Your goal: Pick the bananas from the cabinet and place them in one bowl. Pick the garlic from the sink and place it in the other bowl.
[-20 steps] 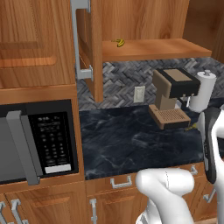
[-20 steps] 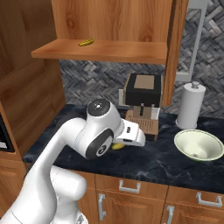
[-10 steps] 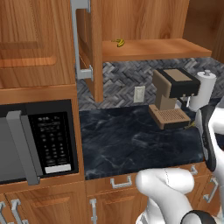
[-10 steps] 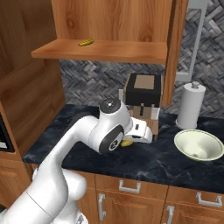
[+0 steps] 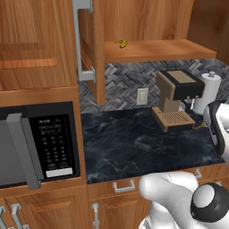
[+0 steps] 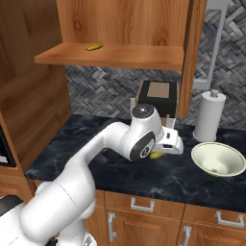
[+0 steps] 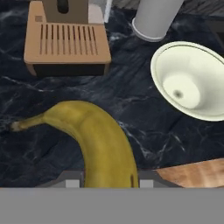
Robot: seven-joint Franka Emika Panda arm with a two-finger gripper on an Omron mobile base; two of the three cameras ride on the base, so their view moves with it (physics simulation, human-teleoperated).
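My gripper [image 7: 107, 179] is shut on a yellow banana [image 7: 94, 140], held low over the dark marble counter [image 7: 39, 148]; the banana's stem points left in the hand view. From the right base view the gripper [image 6: 168, 145] and banana [image 6: 154, 154] hover left of a cream-white bowl [image 6: 218, 158], apart from it. That bowl [image 7: 192, 81] is empty. A second banana [image 6: 94, 46] [image 5: 122, 43] lies on the shelf of the open wooden cabinet [image 6: 110, 55] [image 5: 156, 49]. The garlic and the sink are out of view.
A coffee machine [image 6: 156, 96] [image 7: 65, 39] stands just behind the hand. A paper towel roll [image 6: 209, 115] [image 7: 155, 17] is beside the bowl. The cabinet door [image 5: 87, 44] hangs open above the counter. A microwave [image 5: 36, 143] sits at far left.
The arm has swung right along the counter with the banana in its grip, closing in on the bowl. The bowl and the shelf banana have not moved.
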